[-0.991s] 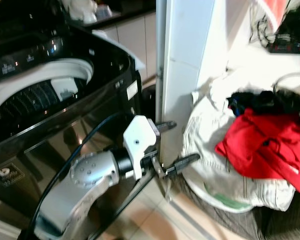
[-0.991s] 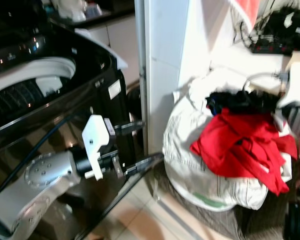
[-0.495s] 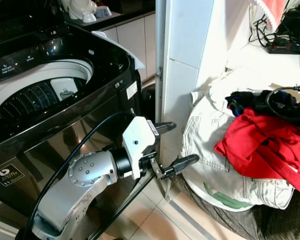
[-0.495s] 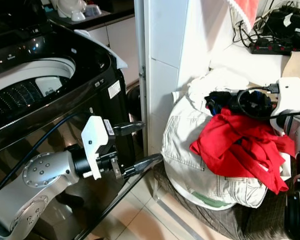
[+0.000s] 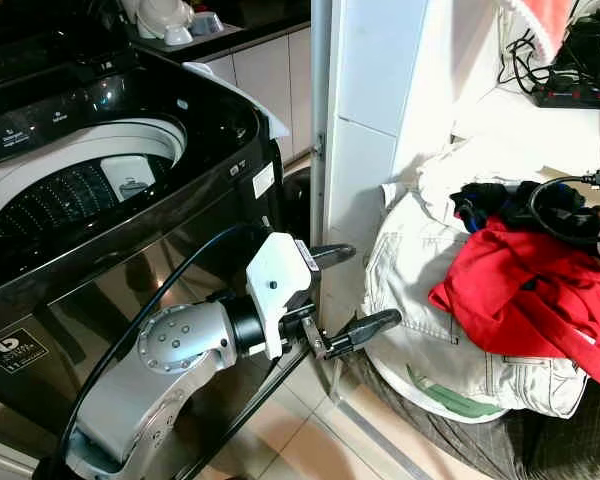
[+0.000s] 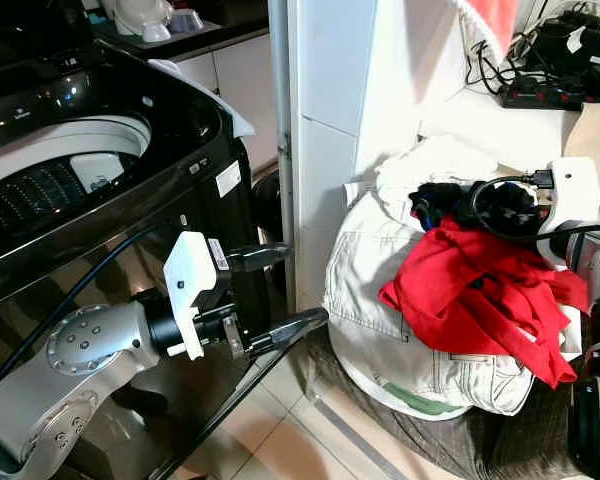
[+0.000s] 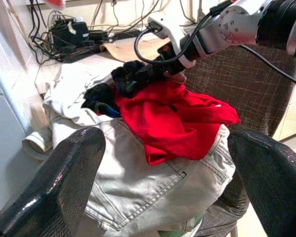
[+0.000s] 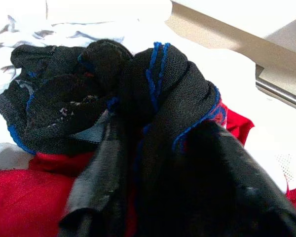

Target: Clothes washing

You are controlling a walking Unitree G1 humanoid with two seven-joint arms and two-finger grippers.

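Observation:
A heap of laundry lies on a chair at the right: a red garment (image 5: 530, 290) over pale jeans (image 5: 420, 300), and a black garment with blue trim (image 5: 490, 200) on top. My right gripper (image 8: 155, 133) is down on that heap, shut on the bunched black garment (image 7: 133, 74). The black top-loading washing machine (image 5: 210, 130) stands at the left with its lid up and its drum (image 5: 70, 185) showing. In front of the machine, level with the jeans, my left gripper (image 5: 352, 290) hangs open and holds nothing.
A white pillar (image 5: 370, 120) stands between the machine and the chair. The chair (image 5: 460, 440) has a grey checked cover. A power strip with cables (image 5: 570, 90) lies on the ledge behind the heap. Tiled floor (image 5: 310, 440) shows below my left arm.
The picture has gone from blurred to sharp. My right wrist has come down at the heap and settled on the black garment. My left arm has barely moved.

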